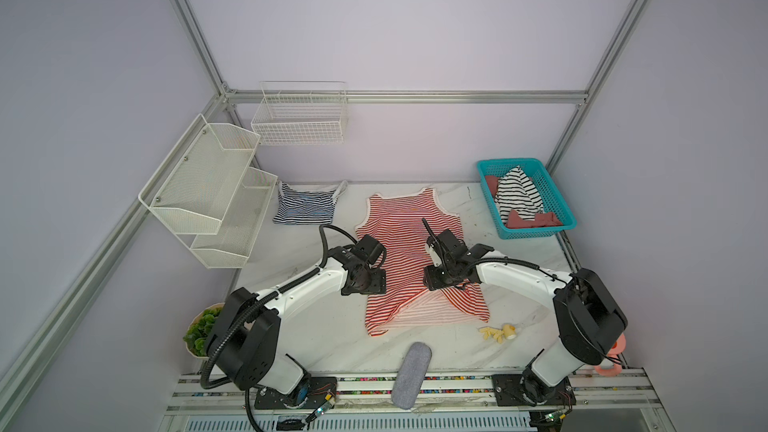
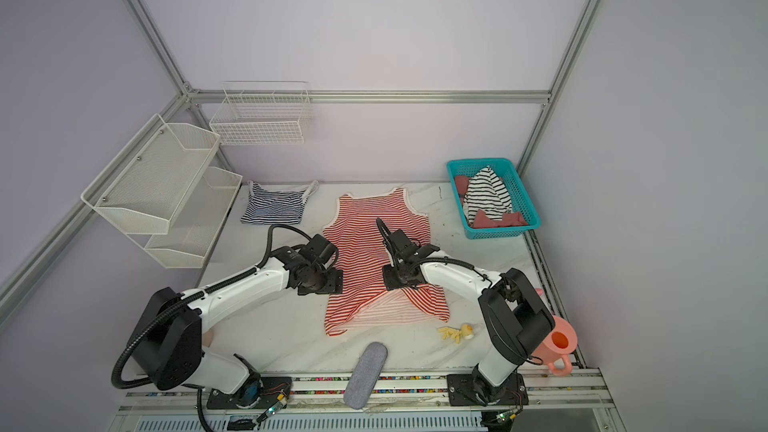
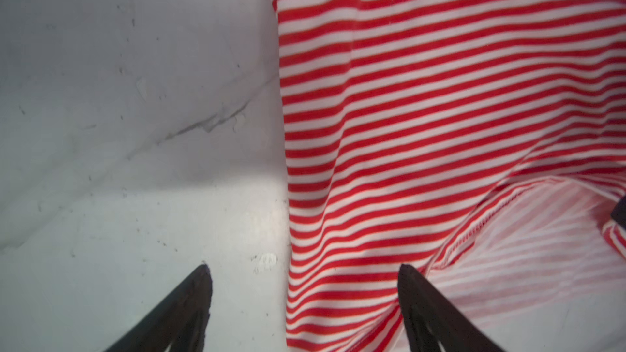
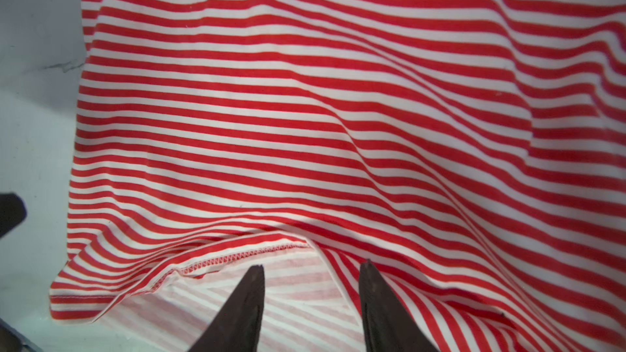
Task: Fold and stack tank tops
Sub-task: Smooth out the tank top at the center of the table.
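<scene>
navy tank top (image 1: 305, 206) appears in both top views (neither wrist view)

The red-and-white tank top (image 1: 399, 222) (image 2: 365, 222) (image 3: 406, 96) (image 4: 305, 96) lies spread in the middle of the desk (image 1: 332, 326), its neck toward the far edge, with pale trim around the neck and armholes. Its body is lightly rippled. At the near end the hem is rumpled and turned back, showing the paler inside and the stitched edge. The navy-and-white tank top (image 1: 305, 207) (image 2: 274, 207) lies folded small at the far left of the desk, one strap end sticking out, with bare desk between the two
</scene>
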You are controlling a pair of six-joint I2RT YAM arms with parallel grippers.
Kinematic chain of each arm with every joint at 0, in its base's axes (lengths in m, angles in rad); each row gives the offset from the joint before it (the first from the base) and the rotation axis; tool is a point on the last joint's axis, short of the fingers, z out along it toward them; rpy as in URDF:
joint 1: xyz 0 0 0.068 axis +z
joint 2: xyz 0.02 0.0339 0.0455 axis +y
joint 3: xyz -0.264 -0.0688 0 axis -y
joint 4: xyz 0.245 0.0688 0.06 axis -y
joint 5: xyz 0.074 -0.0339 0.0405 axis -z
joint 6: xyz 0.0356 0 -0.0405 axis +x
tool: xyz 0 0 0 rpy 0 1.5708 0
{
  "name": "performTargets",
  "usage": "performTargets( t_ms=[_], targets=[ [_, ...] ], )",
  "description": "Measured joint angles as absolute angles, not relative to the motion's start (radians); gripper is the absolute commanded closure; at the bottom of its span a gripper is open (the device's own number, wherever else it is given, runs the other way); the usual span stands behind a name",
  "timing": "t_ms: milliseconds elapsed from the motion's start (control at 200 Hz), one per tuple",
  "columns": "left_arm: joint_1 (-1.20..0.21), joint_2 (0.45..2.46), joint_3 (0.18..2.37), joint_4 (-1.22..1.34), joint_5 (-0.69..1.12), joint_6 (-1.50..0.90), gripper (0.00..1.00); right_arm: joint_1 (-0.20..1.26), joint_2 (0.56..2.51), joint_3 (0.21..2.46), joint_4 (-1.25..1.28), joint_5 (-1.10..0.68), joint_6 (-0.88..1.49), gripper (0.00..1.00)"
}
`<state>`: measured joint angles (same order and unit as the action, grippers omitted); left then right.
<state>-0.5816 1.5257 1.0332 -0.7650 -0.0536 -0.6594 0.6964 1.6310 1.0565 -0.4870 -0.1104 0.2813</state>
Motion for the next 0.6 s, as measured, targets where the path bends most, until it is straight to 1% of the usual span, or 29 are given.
performTargets(
  t_ms=[215, 425, 600],
  targets=[
    [-0.517, 1.668, 1.179, -0.745, 0.016, -0.615, 0.16, 0.701, 1.631, 1.075, -0.543, -0.082, 0.243, 0.52],
    [-0.488, 1.834, 1.367, -0.726, 0.093, -0.57, 0.17, 0.733, 1.656, 1.094, -0.594, -0.082, 0.215, 0.52],
    [-0.464, 1.947, 1.464, -0.727, 0.139, -0.546, 0.17, 0.75, 1.663, 1.107, -0.633, -0.061, 0.212, 0.51]
  ],
)
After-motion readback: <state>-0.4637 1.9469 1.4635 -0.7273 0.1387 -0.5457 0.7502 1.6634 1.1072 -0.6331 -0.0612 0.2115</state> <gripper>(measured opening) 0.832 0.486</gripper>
